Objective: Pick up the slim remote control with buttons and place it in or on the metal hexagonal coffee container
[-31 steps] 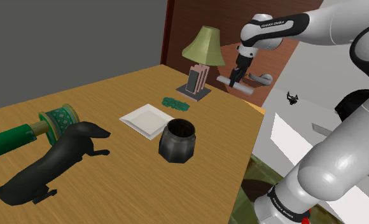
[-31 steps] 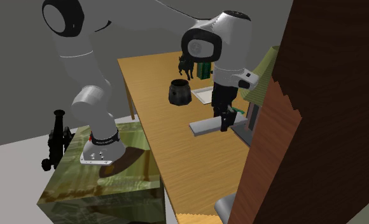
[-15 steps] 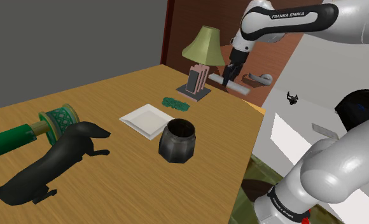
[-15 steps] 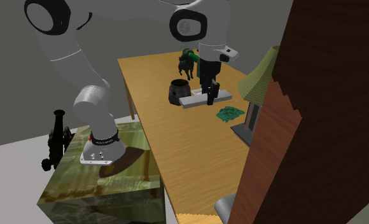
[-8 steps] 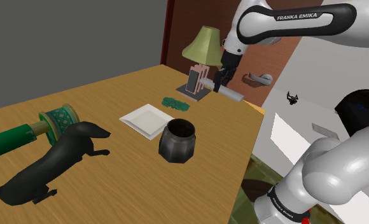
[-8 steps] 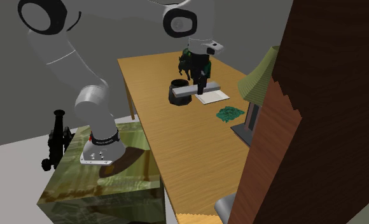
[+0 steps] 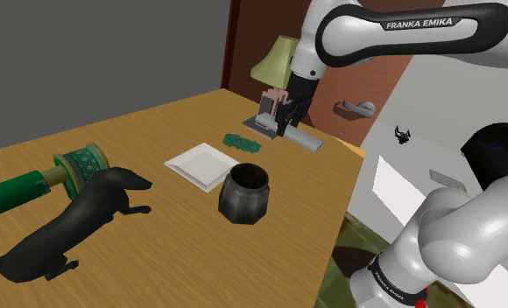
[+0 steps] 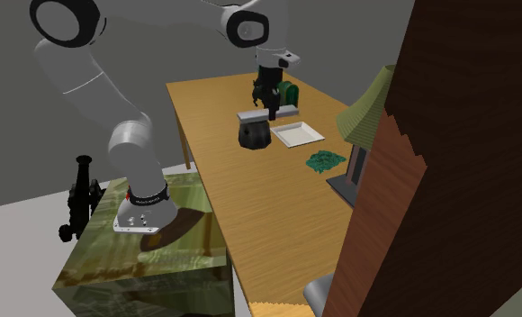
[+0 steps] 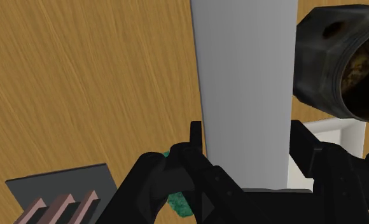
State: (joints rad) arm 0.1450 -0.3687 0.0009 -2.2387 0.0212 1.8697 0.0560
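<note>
We see a pale grey, unmarked slim remote (image 7: 301, 138) and a honey-brown desk (image 7: 147, 118) with streaky wood grain. The hexagonal metal coffee container (image 7: 243, 194) is dull black-grey outside and, in the wrist view, mottled brown inside. The square tray (image 7: 201, 164) is plain white, the dachshund figure (image 7: 68, 223) glossy black. The spool (image 7: 81, 166) carries a green-and-cream pattern, the lamp shade (image 7: 277, 61) is olive green. Our jaws are black, and the box stand (image 8: 142, 270) is marbled green and brown.
</note>
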